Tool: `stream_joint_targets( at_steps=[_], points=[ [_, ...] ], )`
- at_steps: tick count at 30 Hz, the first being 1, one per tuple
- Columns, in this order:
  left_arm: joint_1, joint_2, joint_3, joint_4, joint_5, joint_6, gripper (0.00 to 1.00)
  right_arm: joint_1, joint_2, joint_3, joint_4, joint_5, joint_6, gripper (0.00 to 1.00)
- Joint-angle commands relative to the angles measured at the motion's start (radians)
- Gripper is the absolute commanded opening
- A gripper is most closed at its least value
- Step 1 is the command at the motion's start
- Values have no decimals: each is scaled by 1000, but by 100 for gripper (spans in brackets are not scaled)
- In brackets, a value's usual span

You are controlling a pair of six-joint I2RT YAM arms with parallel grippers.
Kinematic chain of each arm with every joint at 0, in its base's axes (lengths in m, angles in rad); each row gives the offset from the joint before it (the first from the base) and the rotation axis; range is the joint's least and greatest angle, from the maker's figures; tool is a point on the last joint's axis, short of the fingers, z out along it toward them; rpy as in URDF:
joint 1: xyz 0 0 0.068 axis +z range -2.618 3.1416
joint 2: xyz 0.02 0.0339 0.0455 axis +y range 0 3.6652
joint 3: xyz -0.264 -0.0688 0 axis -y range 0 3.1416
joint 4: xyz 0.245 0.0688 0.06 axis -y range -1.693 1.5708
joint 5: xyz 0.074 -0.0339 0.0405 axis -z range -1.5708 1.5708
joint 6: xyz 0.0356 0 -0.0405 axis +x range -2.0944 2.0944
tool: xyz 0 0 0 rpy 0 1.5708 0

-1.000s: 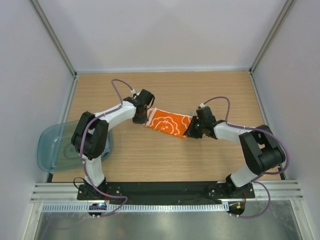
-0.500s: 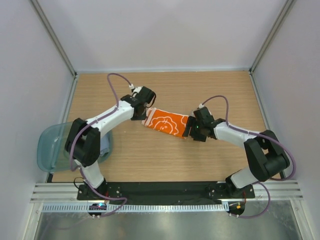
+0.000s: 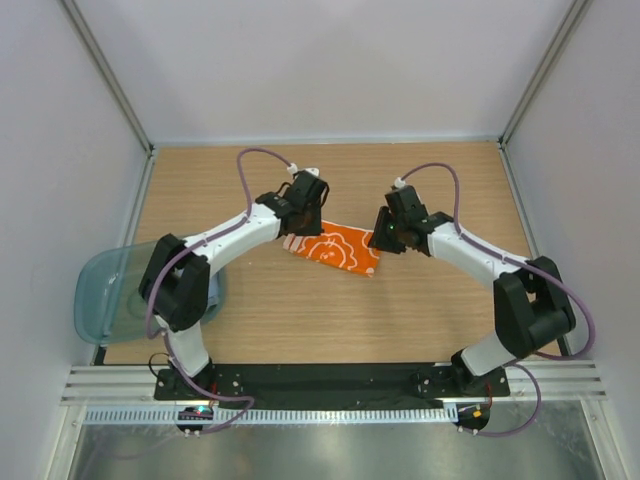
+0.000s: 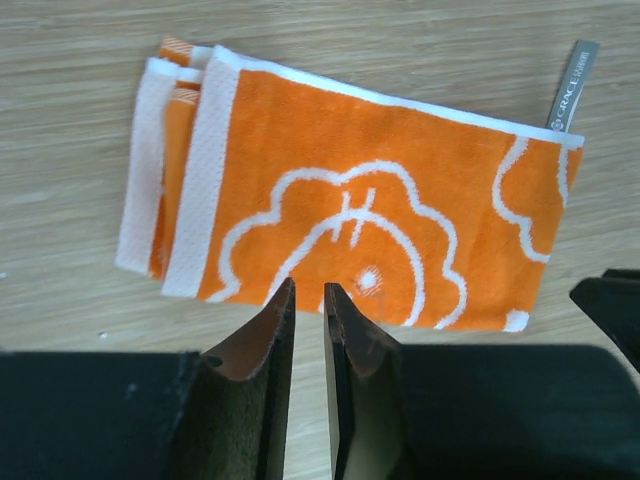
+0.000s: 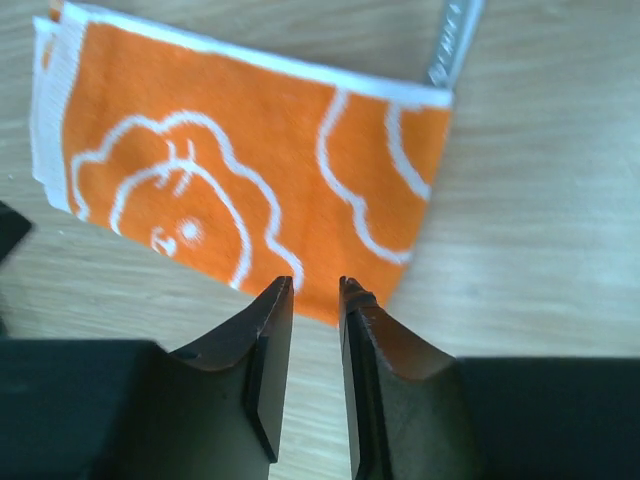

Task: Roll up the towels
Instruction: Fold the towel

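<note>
While left hand point(image 4: 308, 292), right hand point(image 5: 315, 287) hover barely parted, empty, beside orange towel point(image 3: 335, 248), tray point(image 3: 95, 300) contents unclear

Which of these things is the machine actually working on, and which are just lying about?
Part of the job:
- the orange towel with white flower swirls, folded flat

Just lying about:
- the blue-green plastic tray at the left edge of the table

Orange towel point(image 3: 335, 250): white flower outlines, white edging, folded, lying flat, unrolled.
</note>
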Motion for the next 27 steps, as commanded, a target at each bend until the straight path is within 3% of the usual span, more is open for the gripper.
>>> stream_joint_targets(
  at_steps=[1, 5, 12, 27],
  points=[
    [4, 46, 49, 98, 69, 12, 18, -13, 103, 101, 50, -49, -34, 32],
    [10, 103, 58, 93, 48, 15, 16, -31, 215, 140, 66, -63, -38, 28],
    [67, 172, -13, 110, 46, 10, 12, -73, 311, 60, 119, -78, -47, 25],
    [101, 247, 1, 91, 8, 72, 11, -28, 156, -242, 161, -89, 58, 24]
  ],
)
